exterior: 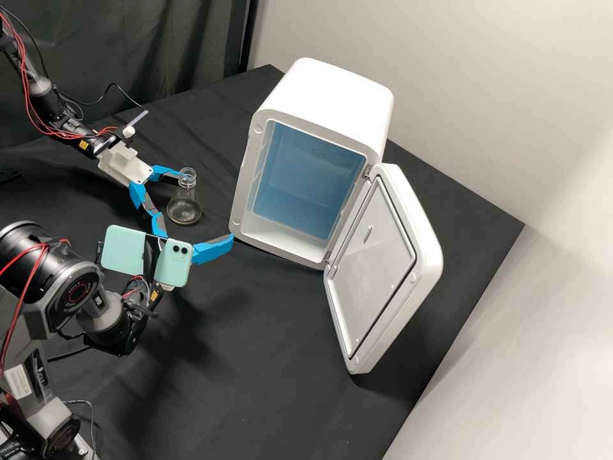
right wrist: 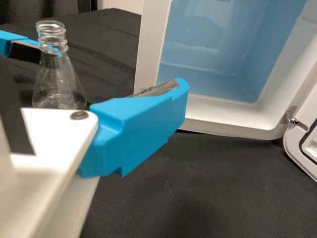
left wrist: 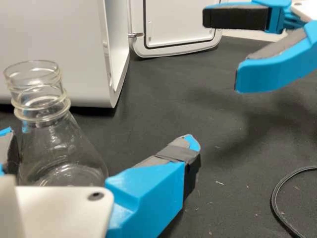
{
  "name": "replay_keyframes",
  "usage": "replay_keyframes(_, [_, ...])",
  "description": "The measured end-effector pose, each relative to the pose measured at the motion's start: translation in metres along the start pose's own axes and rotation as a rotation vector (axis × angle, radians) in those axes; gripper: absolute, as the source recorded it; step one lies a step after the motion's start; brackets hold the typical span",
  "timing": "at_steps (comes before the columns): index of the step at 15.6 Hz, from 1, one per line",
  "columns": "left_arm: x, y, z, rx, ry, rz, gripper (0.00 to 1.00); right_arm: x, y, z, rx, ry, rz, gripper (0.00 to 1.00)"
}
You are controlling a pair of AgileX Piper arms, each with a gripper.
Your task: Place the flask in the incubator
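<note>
**A:** High view first. Where is your flask?

**B:** The flask (exterior: 184, 206) stands upright on the counter (exterior: 255, 370), just beside the open front of the incubator (exterior: 332, 96). The door (exterior: 383, 268) is swung wide toward the counter's edge, which I take as readiness for the flask. Your left fingers (exterior: 142, 193) are spread, one on each side of the flask. That looks set for a grasp not yet made. Your right fingers (exterior: 214, 249) are held well above the counter, in front of flask and incubator, pointing at the incubator's lower corner.

**A:** And the left wrist view?

**B:** It gives you what the slant from above hides. The flask sits close against one left finger, though I cannot tell if they touch. The other finger is plainly apart from the glass, so nothing is gripped. Farther off you see both right fingers, spread well apart with nothing between them.

**A:** The right wrist view?

**B:** You look straight into the incubator's pale blue chamber and its white rim, an angle neither other view offers. The flask stands off to one side, with a left finger crossing behind its neck. One right finger juts toward the doorway. I judge that arm is placed to watch the opening rather than to carry.
</note>
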Motion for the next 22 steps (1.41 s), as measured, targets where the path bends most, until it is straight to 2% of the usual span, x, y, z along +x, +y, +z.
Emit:
replay_keyframes(5, [-0.003,0.0033,0.011,-0.032,-0.028,0.002,1.00,0.000,-0.001,0.001,0.001,-0.003,-0.004,1.00])
replay_keyframes(7, [-0.004,0.0012,0.016,-0.047,-0.049,-0.010,1.00,0.000,-0.001,0.001,0.001,-0.003,-0.004,1.00])
replay_keyframes(11, [-0.004,0.0003,0.019,-0.059,-0.060,-0.015,1.00,0.000,-0.001,0.001,0.001,-0.003,-0.004,1.00])
replay_keyframes(13, [-0.004,0.0001,0.019,-0.057,-0.064,-0.017,1.00,0.000,-0.001,0.001,0.001,-0.003,-0.004,1.00])
replay_keyframes(18, [-0.003,-0.0003,0.022,-0.086,-0.073,-0.022,1.00,0.000,-0.001,0.001,0.001,-0.003,-0.004,1.00])
replay_keyframes(22, [0.001,-0.0013,0.031,-0.077,-0.103,-0.029,1.00,0.000,-0.001,0.001,0.001,-0.003,-0.004,1.00])
